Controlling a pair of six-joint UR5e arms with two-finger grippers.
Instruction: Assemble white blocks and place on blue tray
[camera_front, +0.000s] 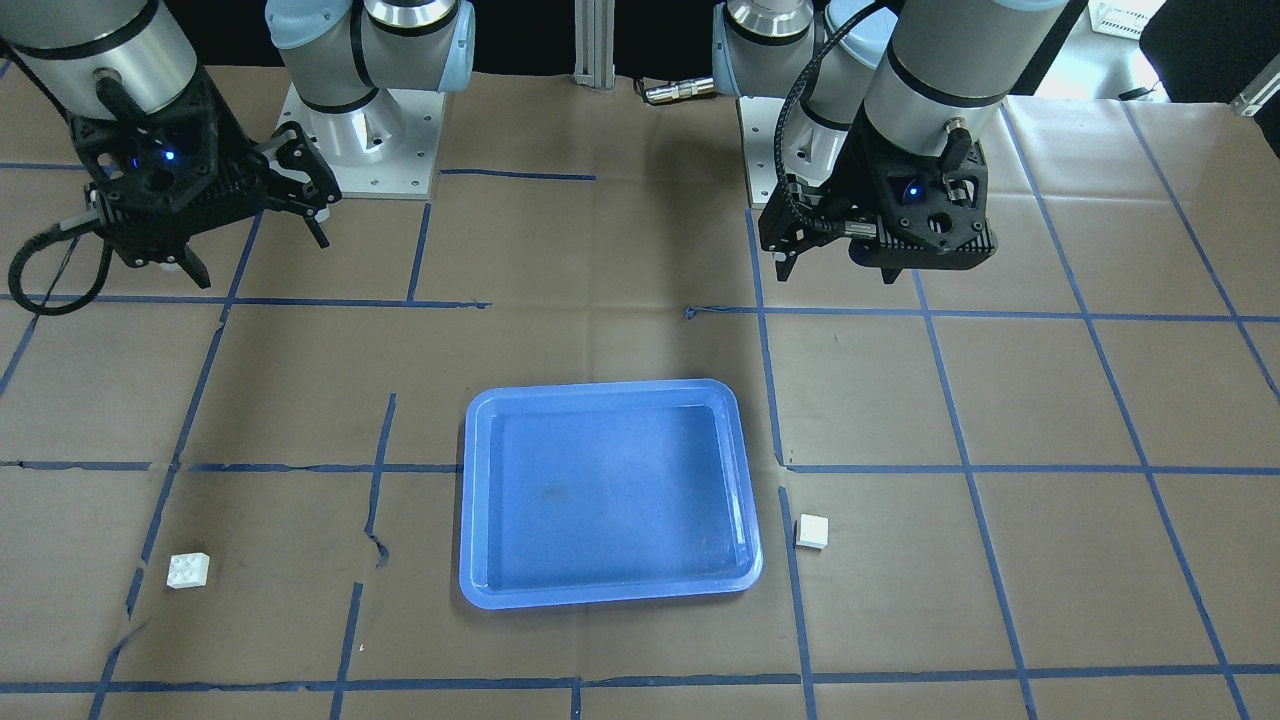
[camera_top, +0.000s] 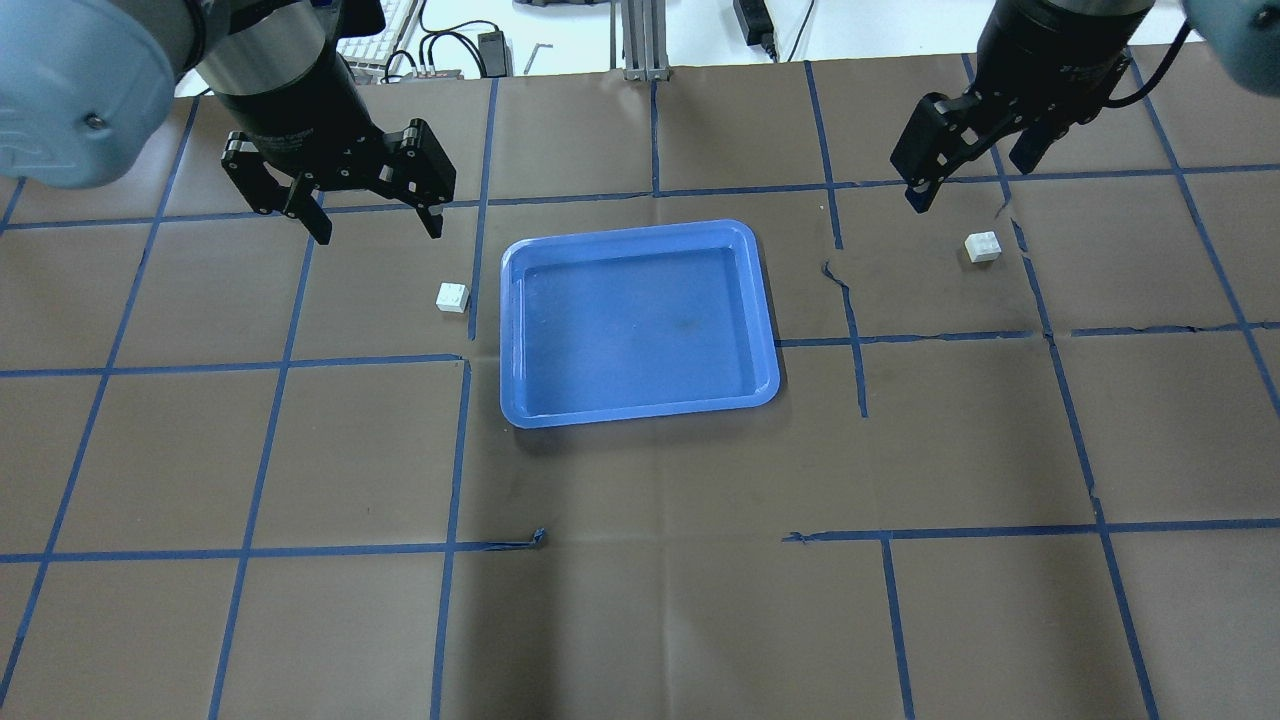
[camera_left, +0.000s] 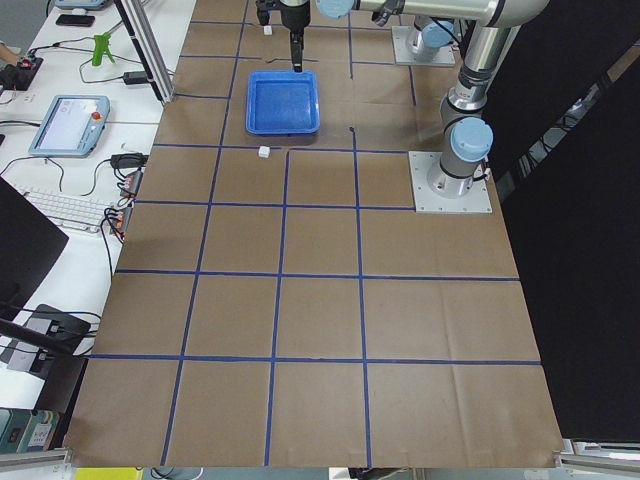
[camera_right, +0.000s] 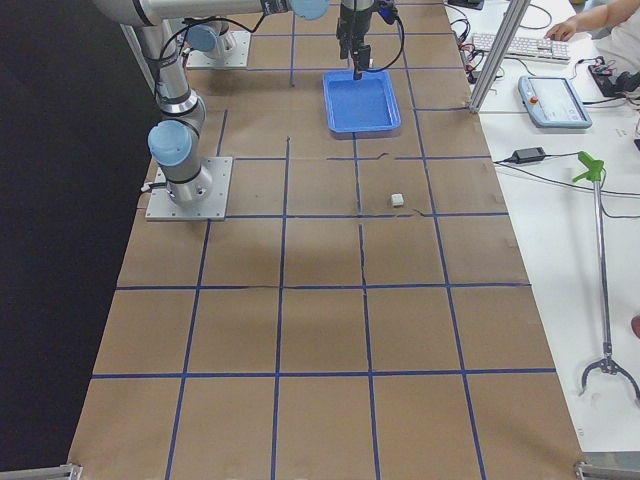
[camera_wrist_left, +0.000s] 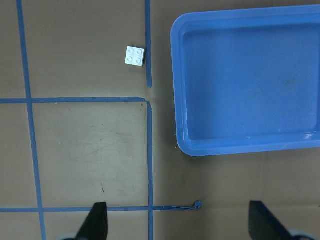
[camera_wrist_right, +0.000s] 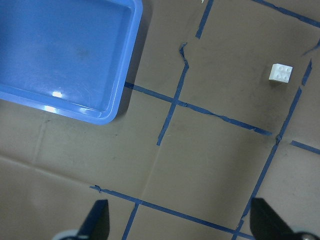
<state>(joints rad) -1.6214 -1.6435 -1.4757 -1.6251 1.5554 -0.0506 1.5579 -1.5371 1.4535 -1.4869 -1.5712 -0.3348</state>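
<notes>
One white block, the left block (camera_top: 452, 297), lies flat on the bench (camera_top: 640, 620) just beside the tray (camera_top: 640, 320), on the robot's left of it, with a strip of blue tape (camera_top: 470, 300) running between block and rim. Four round studs in a two-by-two square are seen on its top in the left wrist view. The right block (camera_top: 983, 246), of the same square, studded shape, lies well apart from the tray on the robot's right, close to a tape line.

Neither block is touched. The left hand (camera_top: 378, 232) is held above the bench, clear of the left block, its fingers spread wide with nothing between them. The right hand (camera_top: 968, 178) is held likewise above the bench near the right block, fingers apart and holding nothing.

The tray is a smooth, glossy blue rectangle with rounded corners and a raised, paler rim. The bench is covered in brown paper, creased and torn in places, and is divided into squares by the tape.
</notes>
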